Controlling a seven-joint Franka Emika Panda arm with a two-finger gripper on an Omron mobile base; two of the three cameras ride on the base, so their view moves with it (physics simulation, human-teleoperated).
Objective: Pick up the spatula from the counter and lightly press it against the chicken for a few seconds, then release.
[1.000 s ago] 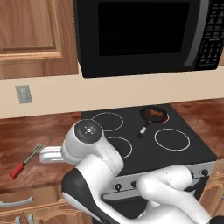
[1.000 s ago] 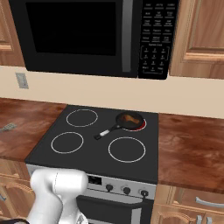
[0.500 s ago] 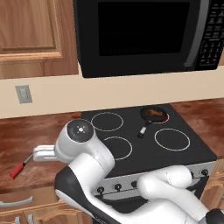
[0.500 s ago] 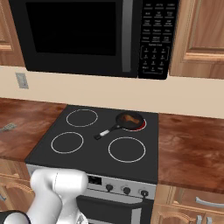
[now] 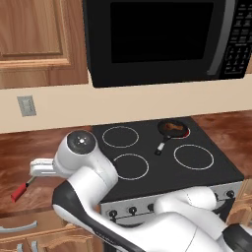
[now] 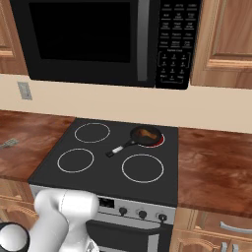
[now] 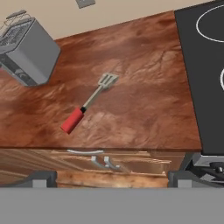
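Red-handled spatula [image 7: 89, 103] flat on wooden counter [image 7: 144, 100], ahead of gripper [image 7: 114, 178], well apart, jaws spread wide, nothing held

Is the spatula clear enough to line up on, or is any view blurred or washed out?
Hand view: spatula sharp, evenly lit, no glare on the counter. Left base view: crisp, but the arm covers its head. Right base view: it is small at the left edge.

My arm [image 5: 82, 147] hides the blade of the spatula [image 5: 19, 192] near the front edge of the counter [image 5: 22, 152]; the picture's edge cuts the deep fryer [image 7: 27, 49].
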